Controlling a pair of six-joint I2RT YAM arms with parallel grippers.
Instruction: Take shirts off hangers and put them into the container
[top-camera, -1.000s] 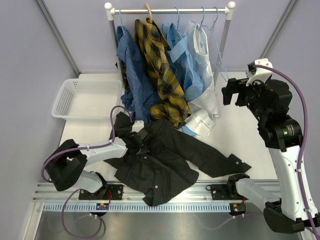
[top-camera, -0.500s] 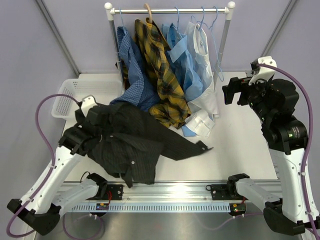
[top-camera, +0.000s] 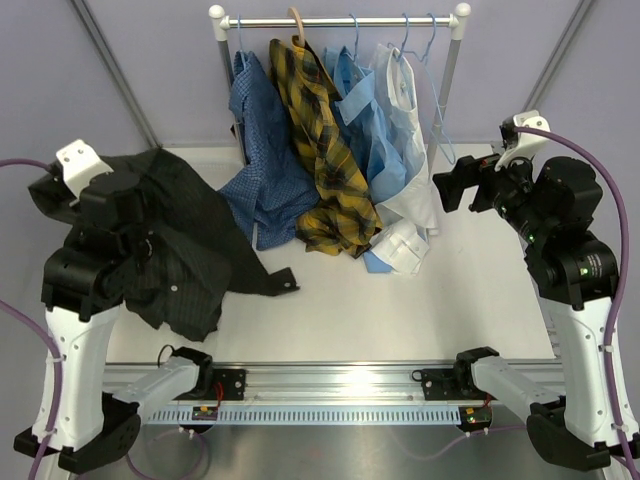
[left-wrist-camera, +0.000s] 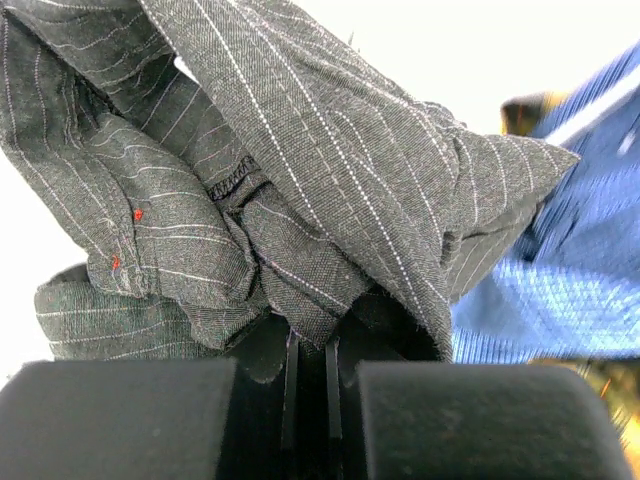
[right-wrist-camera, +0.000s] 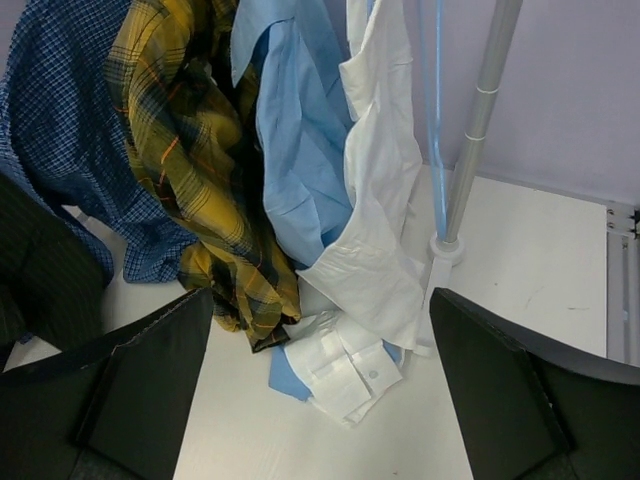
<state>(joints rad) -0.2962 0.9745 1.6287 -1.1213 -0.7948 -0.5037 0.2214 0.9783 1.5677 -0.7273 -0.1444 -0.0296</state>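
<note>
My left gripper (left-wrist-camera: 308, 352) is shut on a fold of the black pinstriped shirt (left-wrist-camera: 300, 170). In the top view that shirt (top-camera: 180, 240) hangs from the raised left arm over the table's left side, and a sleeve trails onto the table. The container is hidden under it. Still on the rail hang the dark blue check shirt (top-camera: 262, 175), the plaid shirt (top-camera: 322, 150), the light blue shirt (top-camera: 365, 125) and the white shirt (top-camera: 410, 135), on light-blue hangers (top-camera: 432, 80), but the plaid shirt on a tan one. My right gripper (top-camera: 450, 190) is open, up in the air to the right of them, empty (right-wrist-camera: 320, 300).
The white-and-metal rail (top-camera: 340, 20) stands at the back, with its right post (right-wrist-camera: 478, 130) close to my right gripper. White and light blue cuffs (right-wrist-camera: 345, 365) lie folded on the table below the shirts. Grey walls close in both sides.
The left arm has lifted and swung left and back, carrying the black shirt from the table's front middle to above the left side, where it now covers the basket. The right arm has barely moved.
</note>
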